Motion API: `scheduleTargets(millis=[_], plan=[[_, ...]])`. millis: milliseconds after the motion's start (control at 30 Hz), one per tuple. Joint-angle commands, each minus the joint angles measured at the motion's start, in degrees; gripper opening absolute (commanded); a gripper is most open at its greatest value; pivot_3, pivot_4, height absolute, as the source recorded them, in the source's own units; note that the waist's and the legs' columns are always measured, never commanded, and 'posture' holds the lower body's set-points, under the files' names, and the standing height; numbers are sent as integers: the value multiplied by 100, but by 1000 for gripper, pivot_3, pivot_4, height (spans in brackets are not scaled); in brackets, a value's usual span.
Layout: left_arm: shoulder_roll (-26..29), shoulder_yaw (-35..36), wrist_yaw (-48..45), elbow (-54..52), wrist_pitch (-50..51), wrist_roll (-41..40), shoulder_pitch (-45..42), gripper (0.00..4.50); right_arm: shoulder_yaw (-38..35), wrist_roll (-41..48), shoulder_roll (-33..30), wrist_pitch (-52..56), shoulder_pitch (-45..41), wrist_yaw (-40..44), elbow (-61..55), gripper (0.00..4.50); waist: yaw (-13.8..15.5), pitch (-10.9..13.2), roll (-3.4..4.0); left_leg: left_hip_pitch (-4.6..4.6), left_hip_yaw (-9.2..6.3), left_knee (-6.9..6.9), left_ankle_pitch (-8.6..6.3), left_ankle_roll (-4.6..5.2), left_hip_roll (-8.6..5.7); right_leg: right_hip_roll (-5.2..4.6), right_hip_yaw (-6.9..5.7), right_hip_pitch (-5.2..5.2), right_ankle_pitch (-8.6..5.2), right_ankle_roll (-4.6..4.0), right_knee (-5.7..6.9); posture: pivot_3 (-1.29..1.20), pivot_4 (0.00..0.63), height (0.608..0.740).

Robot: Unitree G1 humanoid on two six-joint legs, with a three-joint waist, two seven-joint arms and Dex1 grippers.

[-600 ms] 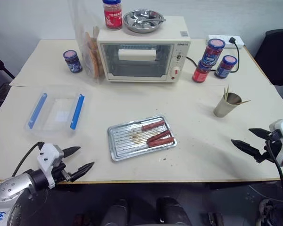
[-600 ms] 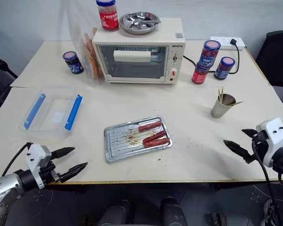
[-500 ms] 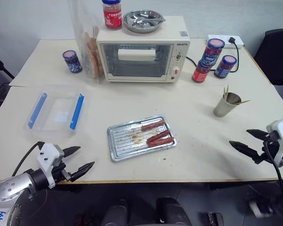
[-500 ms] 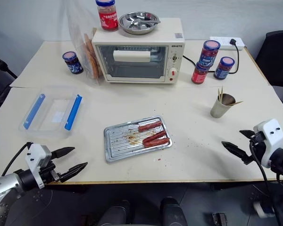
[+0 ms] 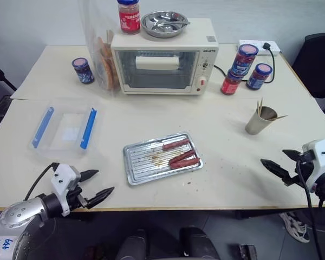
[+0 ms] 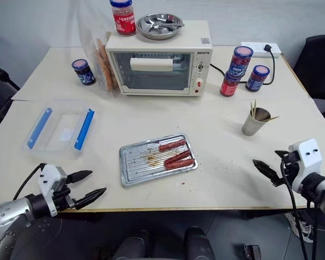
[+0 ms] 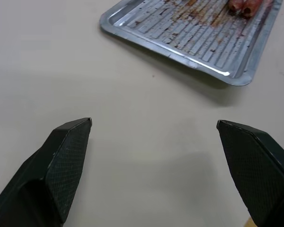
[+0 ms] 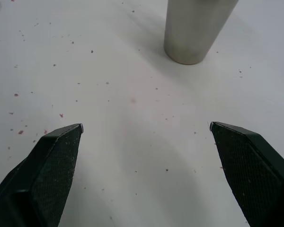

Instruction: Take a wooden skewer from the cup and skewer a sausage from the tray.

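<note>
The shiny metal tray lies mid-table with three reddish-brown sausages at its right end. Toward the right edge stands the steel cup, holding several thin wooden skewers. My left gripper hovers open and empty at the table's front left, pointing at the tray. My right gripper is open and empty at the front right, short of the cup, which stands ahead of its fingers. The skewers' lower ends are hidden inside the cup.
A cream toaster oven stands at the back, with a round steel dish and a red jar on top. A clear box with blue clips lies left. Lidded jars cluster back right; a blue jar back left.
Both grippers have crept slightly inward along the table's front edge, the left one to the right and the right one to the left. Both stay open; nothing on the table moved.
</note>
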Motion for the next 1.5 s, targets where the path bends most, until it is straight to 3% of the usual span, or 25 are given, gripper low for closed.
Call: scheduleTargets(millis=[33,233,333,567,867,1000,1200,1333,1500], plan=[[53,-128,-48,-366,405,-474,-386,4474,-337,128,335,10,-203,-595,-385,4500,0,0,0,0,-2,1,1,-2,1,1,-2,0,0,0,1,0,150,740],[64,-125,-33,-715,1624,-2303,-1785,4474,-553,278,843,62,-834,-1472,-352,4500,0,0,0,-4,-4,3,20,-35,-3,-2,-3,-2,0,1,7,0,150,740],[116,-300,-56,-593,1915,-2686,-2542,4474,-432,162,877,-71,-1117,-1640,-147,4500,-5,0,1,-7,-4,1,21,-37,-2,1,-5,-7,0,1,8,0,150,740],[-132,-1448,-531,233,1838,-2234,-4506,4474,-77,25,1056,-538,-2223,-1822,999,4500,-31,0,0,-2,4,17,26,-44,-3,15,0,-8,1,1,31,0,150,740],[-783,-2169,-591,903,1372,-1477,-5440,4474,168,-9,1243,-969,-2697,-1787,1622,4500,-21,1,0,-18,7,26,27,-46,0,16,3,-21,1,2,42,0,150,740],[-877,-2231,-622,957,1278,-1273,-5444,4500,102,39,1338,-1095,-2763,-1864,1756,3667,-33,1,0,-18,7,34,27,-46,1,17,5,-21,1,2,41,0,150,740],[-927,-2214,-608,860,1346,-1224,-5362,4500,139,26,1355,-1186,-2769,-1884,1844,2061,-22,1,0,-18,7,35,27,-46,1,17,6,-22,1,2,43,0,150,740],[-936,-2212,-596,825,1355,-1209,-5339,4500,115,57,1369,-1227,-2820,-1903,1902,2061,-24,1,0,-18,7,35,27,-46,1,17,6,-22,1,2,43,0,150,740],[-954,-2248,-607,832,1305,-1133,-5356,4500,105,94,1375,-1285,-2894,-1934,1961,890,-22,0,0,-18,7,35,27,-46,2,17,5,-22,1,2,43,0,150,740]])
